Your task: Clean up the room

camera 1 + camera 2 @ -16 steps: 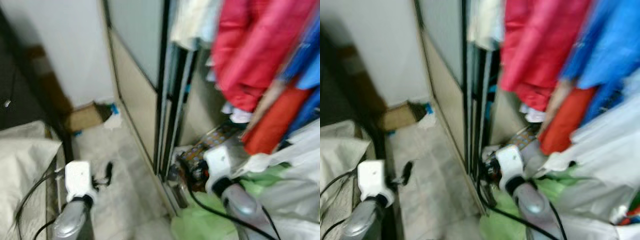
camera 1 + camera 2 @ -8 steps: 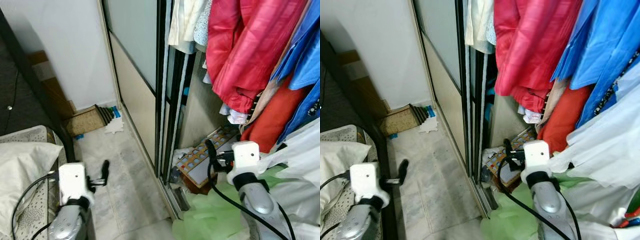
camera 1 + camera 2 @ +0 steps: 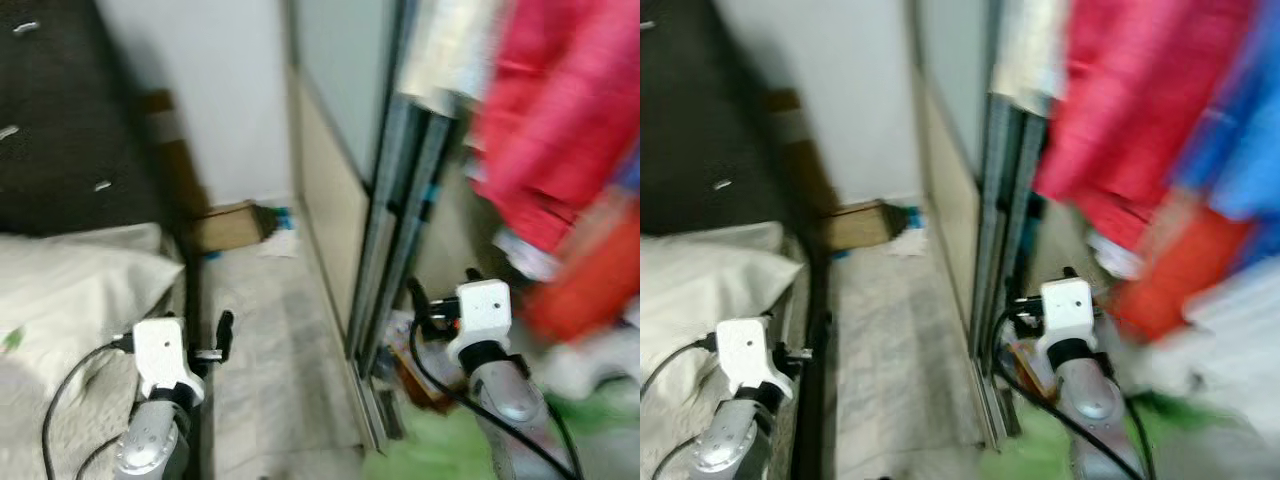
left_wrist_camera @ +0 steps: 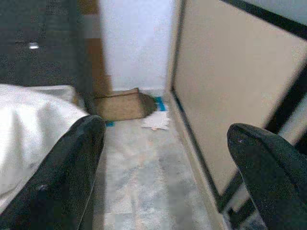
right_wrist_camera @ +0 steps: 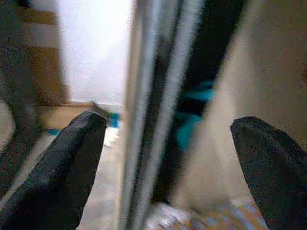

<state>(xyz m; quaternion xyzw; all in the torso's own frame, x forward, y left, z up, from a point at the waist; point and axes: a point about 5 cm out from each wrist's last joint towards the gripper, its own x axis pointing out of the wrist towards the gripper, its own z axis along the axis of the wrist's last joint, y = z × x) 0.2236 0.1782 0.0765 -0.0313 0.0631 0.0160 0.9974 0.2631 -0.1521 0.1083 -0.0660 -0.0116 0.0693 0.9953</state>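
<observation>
On the pale floor by the far wall lie a flat brown cardboard piece (image 3: 226, 227) and a white paper scrap (image 3: 281, 243) with something blue beside it; both also appear as cardboard (image 4: 122, 105) and paper scrap (image 4: 156, 120) in the left wrist view. My left gripper (image 3: 224, 336) hovers high over the floor beside the bed, open and holding nothing. My right gripper (image 3: 421, 303) is open and empty high in front of the wardrobe's sliding door track (image 3: 385, 250). Red clothes (image 3: 555, 120) hang inside the wardrobe. The picture is blurred.
A bed with a white pillow (image 3: 75, 285) and a dark headboard (image 3: 60, 110) stands on the left. The beige sliding door (image 3: 325, 190) lines the narrow floor strip on the right. A green bag (image 3: 450, 455) lies at the wardrobe's foot.
The camera has swung to the left and the picture has blurred, so the bed shows more and the clothes less. Both grippers keep their open pose.
</observation>
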